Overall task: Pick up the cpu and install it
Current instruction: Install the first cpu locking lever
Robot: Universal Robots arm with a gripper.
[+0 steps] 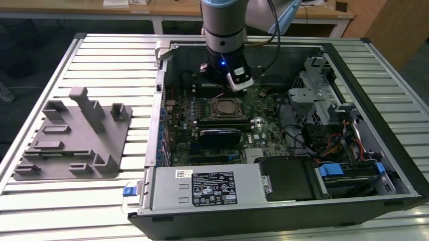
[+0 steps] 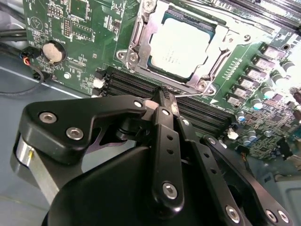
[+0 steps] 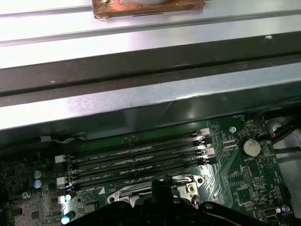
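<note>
The cpu (image 2: 181,42), a flat square chip with a silvery-white top, lies seated in the metal socket frame (image 2: 141,35) on the green motherboard. In the exterior view the cpu (image 1: 226,107) sits in the middle of the open computer case. My gripper (image 2: 162,96) hovers just beside the socket, over the black memory slots (image 2: 127,84), with its black fingers closed together and nothing between them. It hangs from the arm just behind the socket in the exterior view, gripper (image 1: 222,93). In the first wrist view the gripper (image 3: 164,195) is above the socket's edge.
The open case's walls (image 1: 161,100) surround the board. A black block (image 1: 218,134) lies just in front of the socket, with a power supply (image 1: 208,186) nearer still. Cables and drive cages (image 1: 322,100) fill the exterior view's right. A grey tray (image 1: 70,140) stands on the slatted table at the left.
</note>
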